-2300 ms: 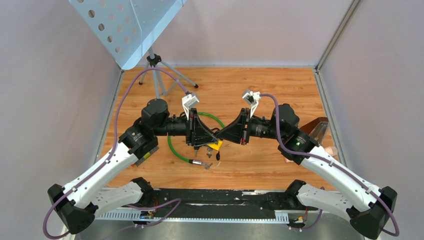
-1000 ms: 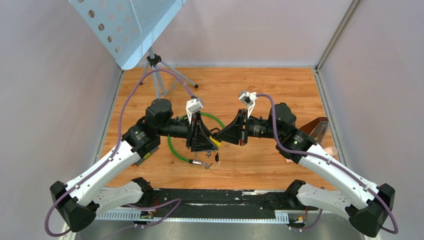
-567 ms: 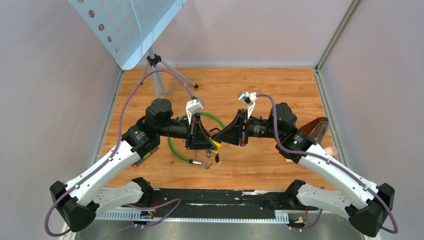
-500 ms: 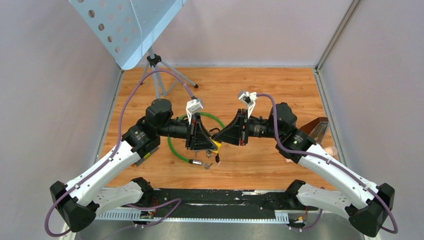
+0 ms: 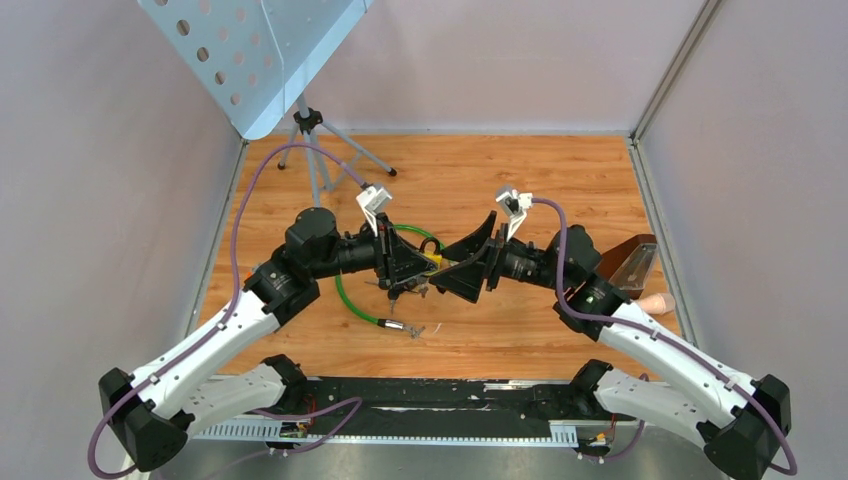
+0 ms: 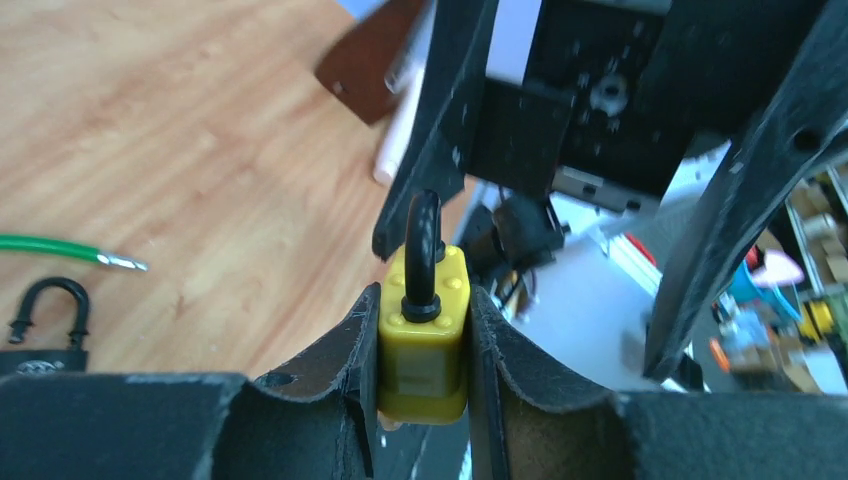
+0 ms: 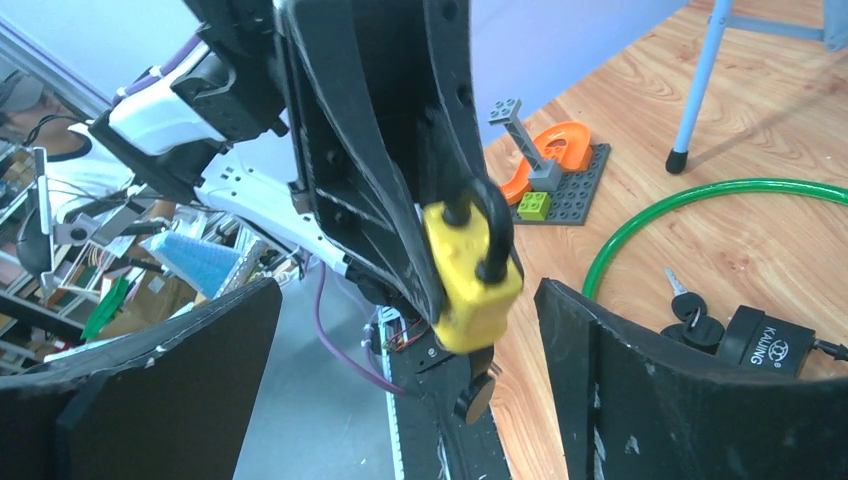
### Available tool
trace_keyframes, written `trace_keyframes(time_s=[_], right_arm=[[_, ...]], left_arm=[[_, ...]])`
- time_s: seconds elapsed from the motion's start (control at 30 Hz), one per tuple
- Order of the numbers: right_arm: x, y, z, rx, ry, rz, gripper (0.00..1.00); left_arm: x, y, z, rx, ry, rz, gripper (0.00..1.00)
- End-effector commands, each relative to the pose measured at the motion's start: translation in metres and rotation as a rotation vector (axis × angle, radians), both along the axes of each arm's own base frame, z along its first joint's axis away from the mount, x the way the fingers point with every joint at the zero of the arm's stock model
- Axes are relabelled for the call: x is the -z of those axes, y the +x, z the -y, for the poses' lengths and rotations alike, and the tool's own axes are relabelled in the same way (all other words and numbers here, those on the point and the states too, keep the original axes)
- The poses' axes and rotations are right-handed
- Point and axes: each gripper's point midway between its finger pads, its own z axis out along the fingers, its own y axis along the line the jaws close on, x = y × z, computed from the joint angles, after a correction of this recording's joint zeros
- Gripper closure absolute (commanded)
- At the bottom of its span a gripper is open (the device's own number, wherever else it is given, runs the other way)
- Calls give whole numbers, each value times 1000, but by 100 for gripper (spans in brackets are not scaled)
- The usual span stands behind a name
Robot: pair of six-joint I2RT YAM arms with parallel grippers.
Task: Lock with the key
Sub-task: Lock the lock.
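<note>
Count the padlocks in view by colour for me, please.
Yellow padlock: 1
Black padlock: 1
Total: 2

The left arm [image 5: 210,335] and right arm [image 5: 655,335] rise from the bottom corners of the top view and bend inward, their wrists roughly level and pointing at each other at mid-frame. The left gripper [image 5: 405,272] is clamped on a padlock [image 6: 423,345], one finger pressed against each flat side. The right gripper [image 5: 462,262] faces it with jaws spread wide, one finger toward the top of the frame, the other lower, holding nothing. In the right wrist view its fingers [image 7: 160,400] sit at lower left and lower right
</note>
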Motion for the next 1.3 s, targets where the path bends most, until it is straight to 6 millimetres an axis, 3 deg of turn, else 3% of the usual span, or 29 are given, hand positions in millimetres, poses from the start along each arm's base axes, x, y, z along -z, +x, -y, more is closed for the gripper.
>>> trace_keyframes(time_s=[0.0,0.1,0.27,0.53,0.67,0.8,1.27], right_arm=[[-21,5,1,52,115,45,2],[-27,-3,1,42,156,85,3],[-32,-7,-3,37,207,139,6],[-36,-8,-18,47,284,205,23],[-45,-10,-20,52,334,236,28],[-57,-13,-25,22,362,247,41],[-86,-17,-22,9,444,278,43]], left_arm=[[-73,24,-8,-178,-247,135,100],[-97,20,-12,-182,-356,193,100],[-119,18,-19,-203,-467,240,100],[-149,9,-35,-219,-652,296,100],[-154,4,-41,-213,-711,311,100],[-160,-4,-45,-190,-758,337,100],[-172,-23,-50,-112,-823,377,100]])
